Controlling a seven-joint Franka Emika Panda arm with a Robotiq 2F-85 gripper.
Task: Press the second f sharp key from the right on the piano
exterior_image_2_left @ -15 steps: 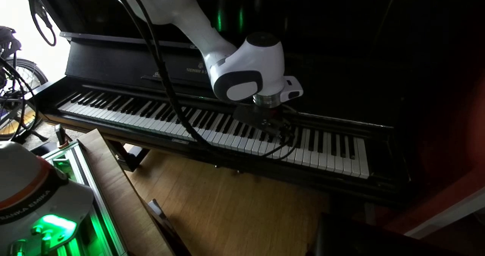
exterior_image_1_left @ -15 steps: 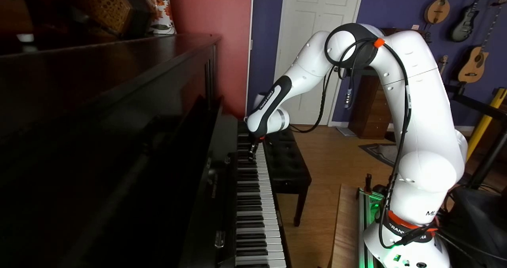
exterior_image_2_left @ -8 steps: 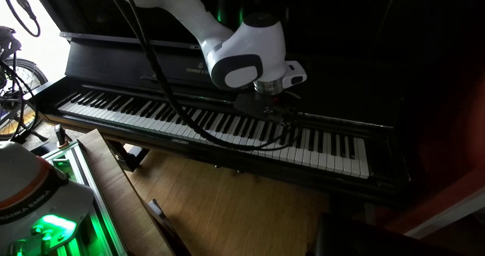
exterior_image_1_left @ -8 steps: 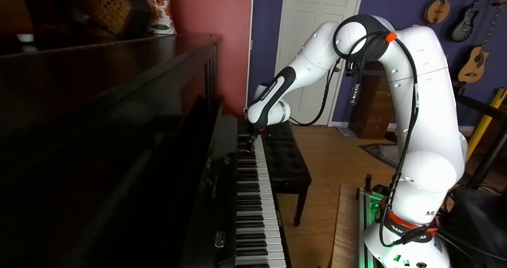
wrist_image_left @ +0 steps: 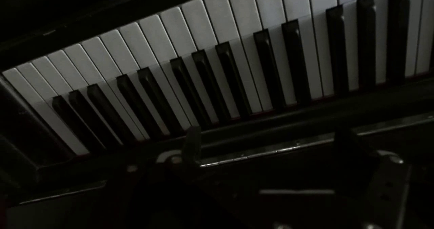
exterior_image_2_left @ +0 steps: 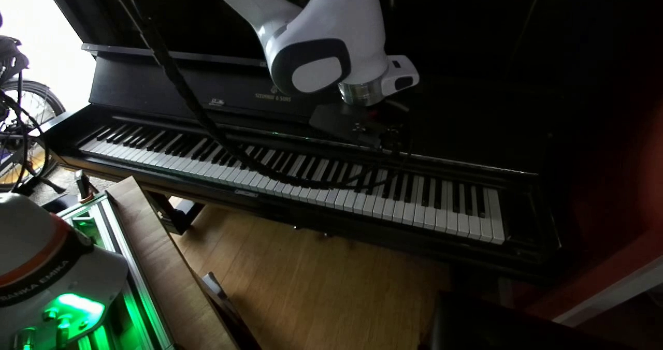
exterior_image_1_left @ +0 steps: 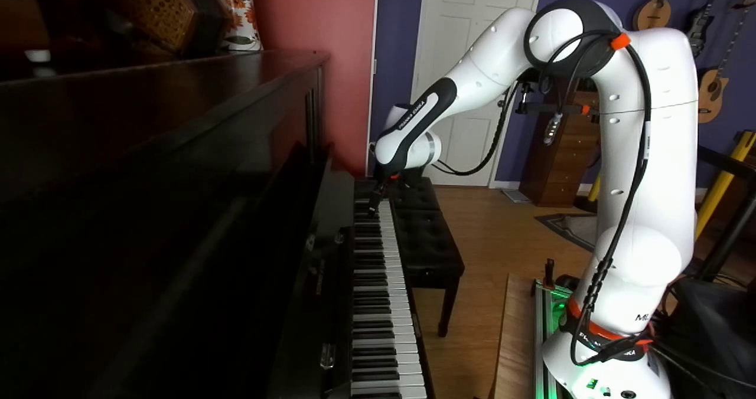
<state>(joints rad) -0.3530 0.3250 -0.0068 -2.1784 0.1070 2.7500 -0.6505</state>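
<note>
The dark piano (exterior_image_2_left: 274, 70) has its long row of white and black keys (exterior_image_1_left: 369, 304) uncovered. My gripper (wrist_image_left: 268, 136) stands wide open, nothing between its fingers (wrist_image_left: 192, 137). In both exterior views it hangs over the treble part of the keyboard, apart from the keys, towards their rear. The wrist view is dark and turned over, so the keyboard's right end lies at its left. There the second f sharp key (wrist_image_left: 234, 80) from that end is the black key at the inner side of the second group of three, not under either finger.
A black padded bench (exterior_image_1_left: 428, 242) stands along the keyboard. The arm's cable (exterior_image_2_left: 290, 179) hangs in a loop before the keys in an exterior view. A hinge strip (wrist_image_left: 281, 150) runs behind the keys. The robot's base is fixed beside a wooden board (exterior_image_1_left: 508, 340).
My gripper has risen from close over the keys to well above them. The arm has lifted and its elbow has drawn back from the piano. The cable loop has moved along with it.
</note>
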